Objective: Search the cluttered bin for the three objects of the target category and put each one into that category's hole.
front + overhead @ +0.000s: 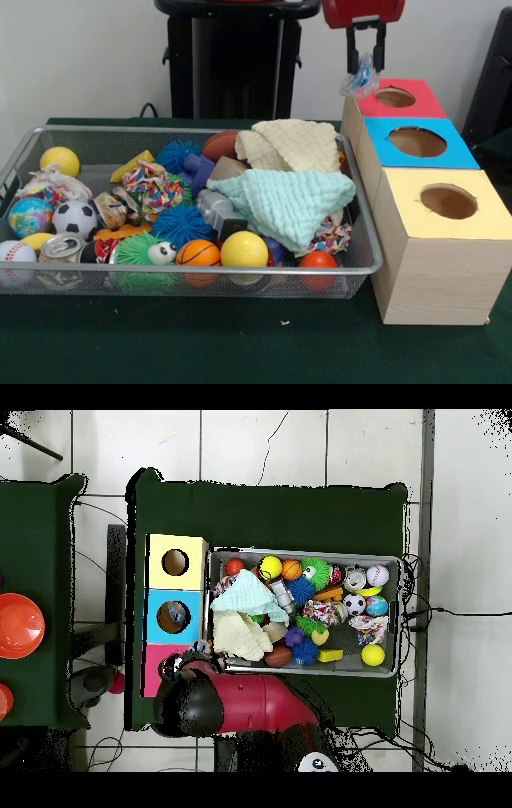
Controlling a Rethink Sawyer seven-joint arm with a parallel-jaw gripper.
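Gripper [365, 64]: hangs above red box [416, 106], fingers closed on crumpled clear and blue plastic wrapper, held just left of red box's hole [395, 98], clear of box top.
Boxes: red, blue box [448, 154], yellow box [480, 216] in row right of bin, each with round hole on top.
Wire mesh bin [364, 264]: crowded. Mint cloth [284, 204] and cream cloth [292, 144] at right end; yellow ball [244, 250], small basketball [198, 253], soccer ball [74, 218], globe ball [30, 216], baseball [16, 252], blue spiky ball [180, 224], drink can [62, 247] toward left and front.
Green table [240, 344]: bears bin and boxes.
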